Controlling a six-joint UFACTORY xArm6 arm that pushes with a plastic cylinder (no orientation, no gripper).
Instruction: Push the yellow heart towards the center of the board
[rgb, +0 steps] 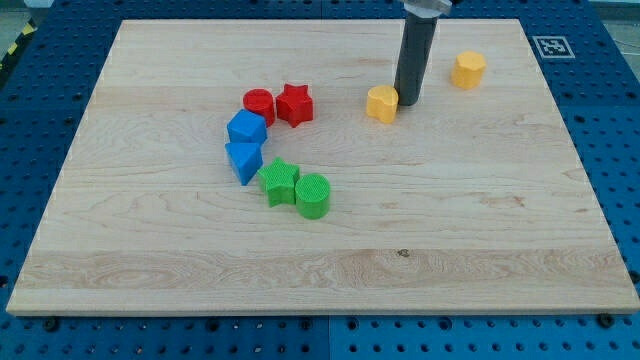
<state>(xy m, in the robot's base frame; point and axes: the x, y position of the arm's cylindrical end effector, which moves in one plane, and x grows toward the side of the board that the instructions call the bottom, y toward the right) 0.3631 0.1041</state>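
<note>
Position of my tip (407, 103): set down on the wooden tabletop (450, 230) in the upper middle of the view, just at the right side of a yellow block (382, 103), touching it or very nearly so. That block's shape reads as a heart, though the outline is small and not certain. The end effector is a plain dark rod with no grasping parts; it clenches nothing and merely stands beside the block.

A second yellow block (468, 69), roughly hexagonal, lies further toward the view's top right, apart from the rod.

Remaining blocks form a loose chain left of centre. A red cylinder (259, 105) and a red star (294, 103) sit side by side, touching. Below them, a blue block (246, 129) of cube-like form rests against a blue triangular block (244, 159). Lower again, a green star (279, 181) touches a green cylinder (312, 195).

The tabletop rests on a blue perforated base (610, 110). A black-and-white marker (551, 45) is fixed at the board's top right corner.
</note>
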